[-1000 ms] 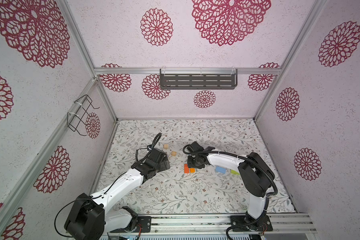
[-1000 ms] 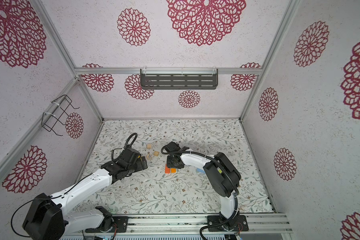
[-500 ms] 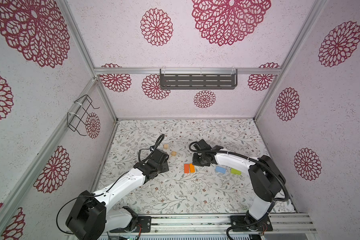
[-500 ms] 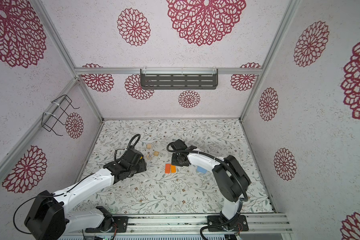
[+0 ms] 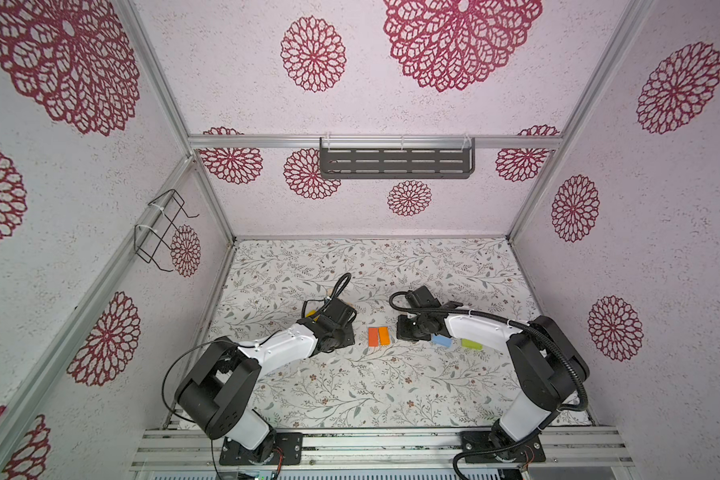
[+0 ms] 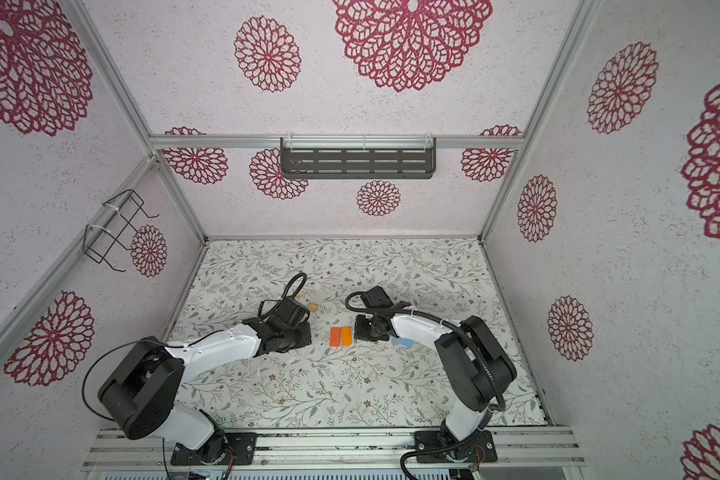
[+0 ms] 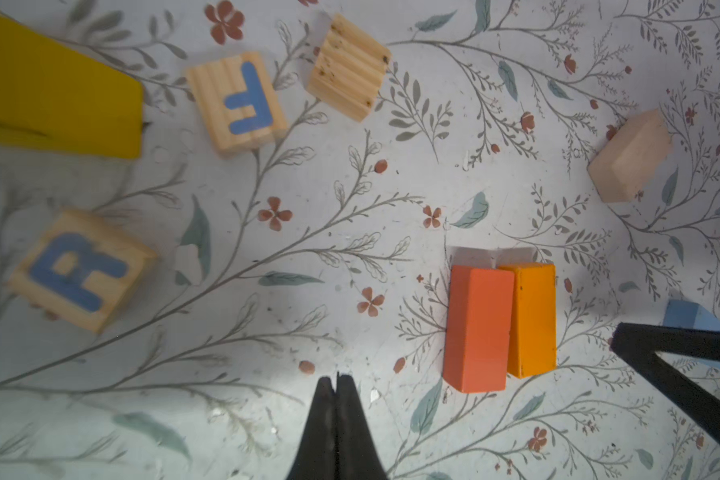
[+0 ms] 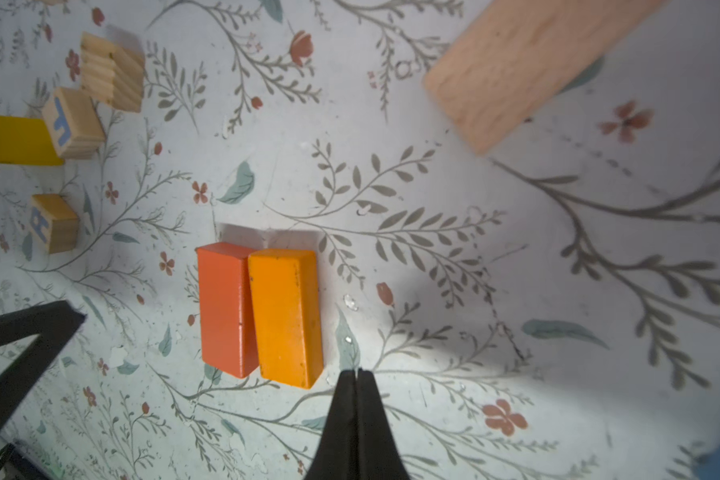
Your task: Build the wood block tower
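Left tool (image 7: 336, 380) and right tool (image 8: 356, 374) closed within last second, both empty, flanking red-orange block (image 7: 476, 328) and orange block (image 7: 531, 318), which lay touching side by side on tabletop (image 5: 350, 386). Base judged laid; nothing stacked yet.

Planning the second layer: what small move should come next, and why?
Probably keep both grippers shut and press the two base bricks square together from either side: the red-orange brick and orange brick already lie side by side as a base, the jaws are shut on nothing, and one gripper is on each side of the pair.
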Action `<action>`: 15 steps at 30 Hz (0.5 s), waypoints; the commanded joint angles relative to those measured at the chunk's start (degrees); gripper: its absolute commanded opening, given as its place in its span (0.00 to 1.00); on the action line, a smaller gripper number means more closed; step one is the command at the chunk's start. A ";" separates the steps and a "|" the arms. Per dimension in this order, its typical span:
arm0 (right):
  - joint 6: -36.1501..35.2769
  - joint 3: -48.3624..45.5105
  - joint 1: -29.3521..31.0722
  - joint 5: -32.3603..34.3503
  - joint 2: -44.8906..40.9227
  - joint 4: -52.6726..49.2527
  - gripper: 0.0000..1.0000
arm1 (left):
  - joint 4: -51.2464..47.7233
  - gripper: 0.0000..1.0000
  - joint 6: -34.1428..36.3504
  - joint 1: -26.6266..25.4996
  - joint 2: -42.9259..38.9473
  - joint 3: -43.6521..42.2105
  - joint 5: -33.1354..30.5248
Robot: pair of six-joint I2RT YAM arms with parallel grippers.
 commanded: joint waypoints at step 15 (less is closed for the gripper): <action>-2.23 -1.48 -0.27 -7.11 1.95 8.18 0.00 | 12.38 0.00 -3.65 -1.91 9.49 3.22 5.92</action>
